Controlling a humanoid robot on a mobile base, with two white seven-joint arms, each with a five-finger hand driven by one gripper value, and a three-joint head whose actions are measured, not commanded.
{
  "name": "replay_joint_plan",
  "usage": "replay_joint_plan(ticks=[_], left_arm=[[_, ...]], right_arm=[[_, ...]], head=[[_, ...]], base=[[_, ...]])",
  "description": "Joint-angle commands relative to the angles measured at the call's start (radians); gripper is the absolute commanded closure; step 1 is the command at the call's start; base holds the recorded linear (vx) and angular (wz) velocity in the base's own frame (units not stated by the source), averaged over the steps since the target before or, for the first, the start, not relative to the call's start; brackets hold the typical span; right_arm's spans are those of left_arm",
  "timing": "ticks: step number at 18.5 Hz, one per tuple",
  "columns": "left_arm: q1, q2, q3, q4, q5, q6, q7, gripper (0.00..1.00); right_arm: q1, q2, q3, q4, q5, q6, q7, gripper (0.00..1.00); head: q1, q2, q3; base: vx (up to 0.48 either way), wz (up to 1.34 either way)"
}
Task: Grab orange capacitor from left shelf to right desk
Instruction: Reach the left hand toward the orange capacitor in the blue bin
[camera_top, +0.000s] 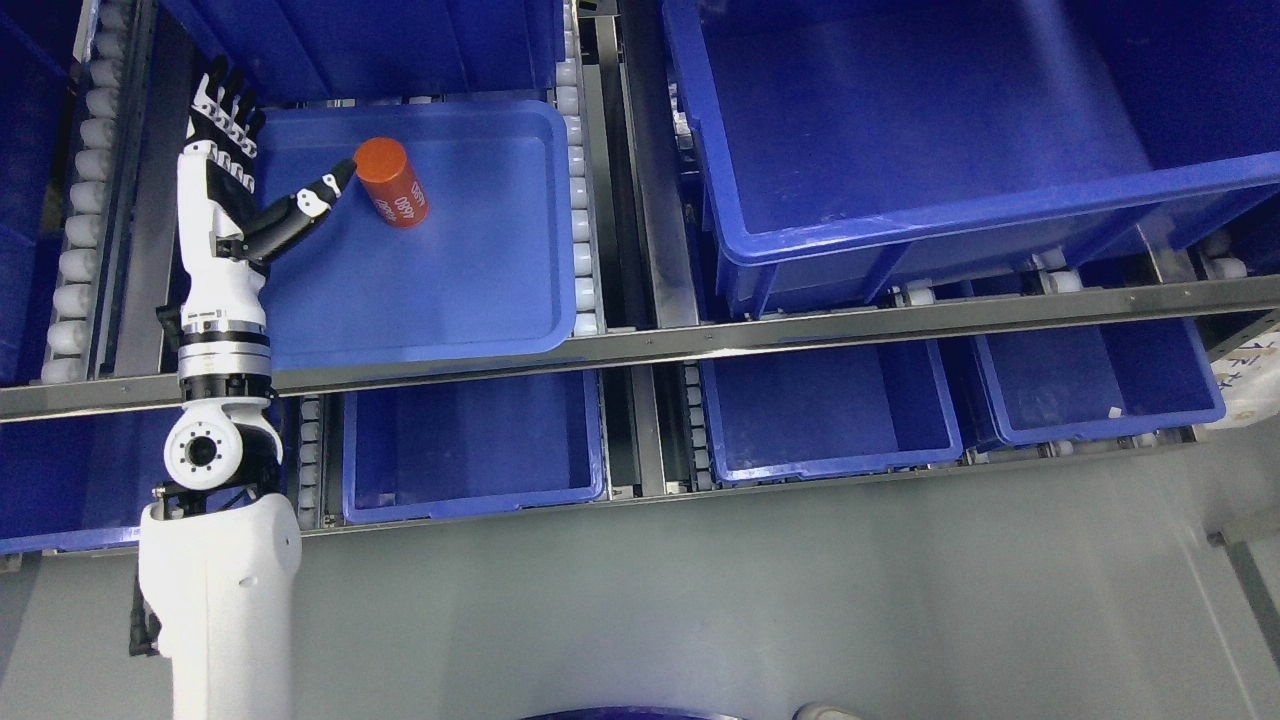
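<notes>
An orange capacitor (392, 181), a short cylinder with white print, stands upright in a shallow blue tray (480, 270) on the upper shelf level at the left. My left hand (262, 160) reaches up over the tray's left rim, fingers (225, 110) extended straight and thumb stretched out to the right. The thumb tip sits right beside the capacitor's left side, touching or nearly so. The hand is open and holds nothing. My right arm is out of the picture.
A large deep blue bin (900, 140) stands to the right on the same level. Below the metal shelf rail (700, 340) sit several smaller blue bins (470, 440). White rollers (85, 200) line the lanes. Grey floor lies in front.
</notes>
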Motion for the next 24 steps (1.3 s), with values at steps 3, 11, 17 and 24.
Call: replay_joint_plan(ticks=[3,11,17,24], left_arm=[[0.046,0.017,-0.051,-0.002,0.0,-0.013,-0.001,0.0],[0.004,0.071,-0.108,0.035,-0.002,0.1,-0.113,0.01],[-0.059,0.181,-0.154,0.044,-0.008,0.164,-0.133,0.03],[-0.083,0.181,-0.22,0.078,-0.011,0.197,-0.178,0.07]], right_arm=[[0.014,-0.017,-0.011,-0.034,0.0,0.0,0.0,0.0],[0.014,-0.017,-0.011,-0.034,0.0,0.0,0.0,0.0],[0.014,-0.017,-0.011,-0.034,0.0,0.0,0.0,0.0],[0.014,-0.017,-0.011,-0.034,0.0,0.0,0.0,0.0]], head=[[0.0,0.0,0.0],[0.0,0.0,0.0],[0.0,0.0,0.0],[0.0,0.0,0.0]], base=[[0.068,0.07],[0.022,0.02],[0.0,0.0],[0.0,0.0]])
